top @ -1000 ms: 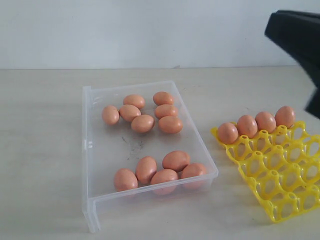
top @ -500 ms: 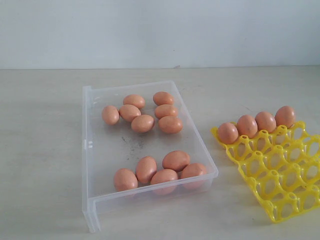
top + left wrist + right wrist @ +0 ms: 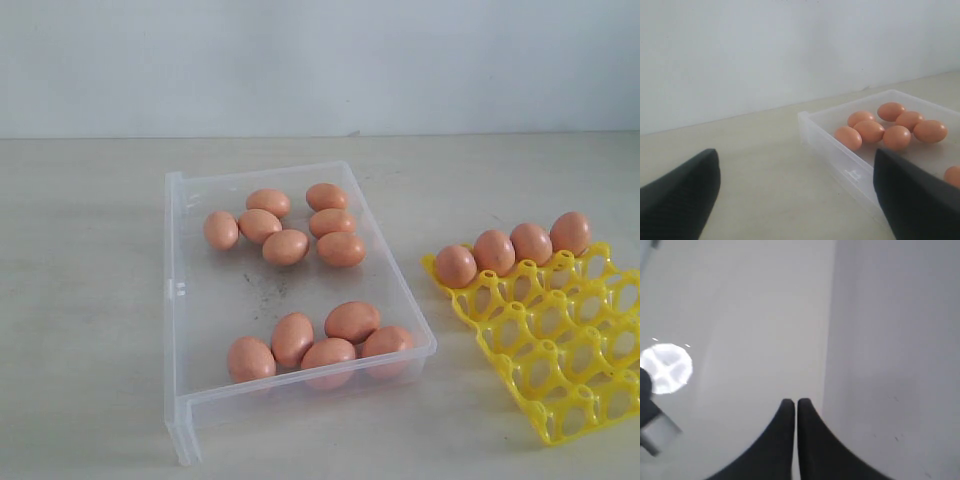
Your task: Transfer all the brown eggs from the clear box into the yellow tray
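Judging by the layout, the task is taken to be partly done, with a fresh pick yet to be set up.

The counter [image 3: 90,300] is backed by a wall along its far edge. No arm is seen over it in the exterior view.

The clear box [image 3: 230,300] is set about the counter's middle, its long side running far to near.

The yellow tray [image 3: 560,350] is set close beside the box, toward the counter's right edge, and is skewed.

The left end effector [image 3: 795,167] is held outside the box, off its left wall. Its fingers are spread wide and nothing is between them.

The right end effector [image 3: 795,405] has its fingers pressed together with nothing gripped. Only a pale surface, a bright round disc and a dark object are seen ahead of it, so its place cannot be told.

Of the brown eggs [image 3: 286,247], twelve are counted in the box. Seven are bunched toward its far end and five lie along its near wall, several touching. Four more [image 3: 494,250] are seated in the tray's far row, and the other cups are empty.

Next move, as judged: an egg at a cluster's outer edge should be chosen, so that a finger can be passed down each side without neighbours being nudged. A gentle closure is called for, then a lift clear of the box wall.
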